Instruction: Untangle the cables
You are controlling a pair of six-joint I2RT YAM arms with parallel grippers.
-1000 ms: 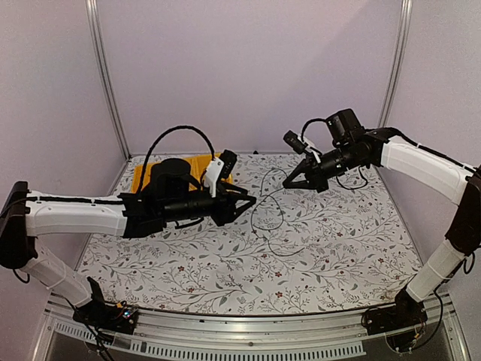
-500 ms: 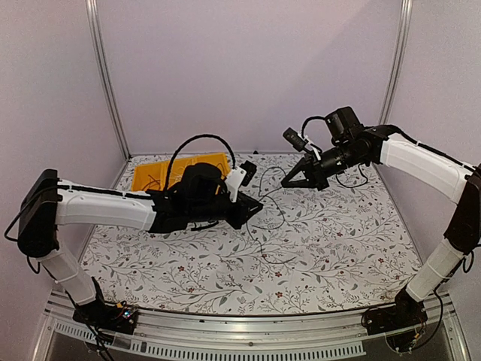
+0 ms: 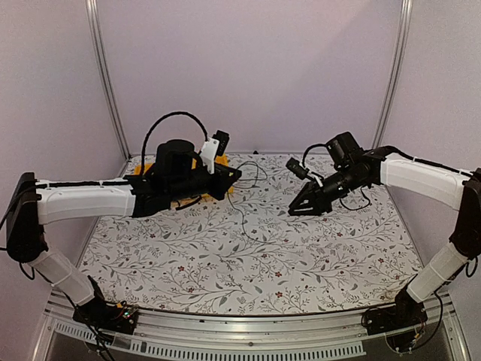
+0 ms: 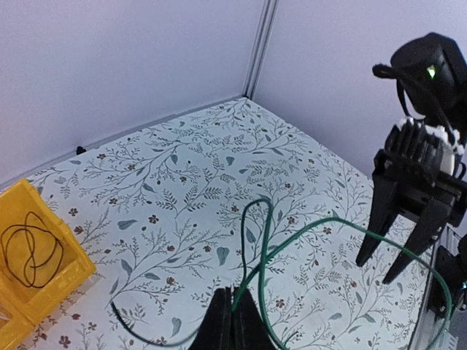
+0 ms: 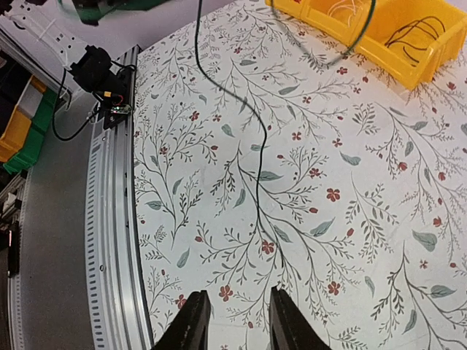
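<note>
My left gripper (image 3: 234,175) is shut on a thin green cable (image 4: 292,240), which is pinched between its fingertips (image 4: 233,321) and loops out over the floral table. From the grip the green cable (image 3: 242,218) hangs down and trails across the mat. My right gripper (image 3: 293,210) hovers well above the table to the right, open and empty (image 5: 237,321). The cable's loose end (image 5: 257,168) lies just ahead of it. A coiled black cable (image 4: 29,248) lies in the yellow bin (image 4: 69,273).
The yellow bin (image 3: 219,159) stands at the back left, mostly hidden behind my left arm. It also holds a whitish wire (image 5: 343,11). The table's metal front rail (image 5: 109,219) is well away from the right gripper. A thick black arm cable (image 3: 169,124) arches over the left wrist.
The left gripper has shut on the green cable and drawn it back and left toward the bin. The right gripper has opened, let the cable go, and dropped toward the table.
</note>
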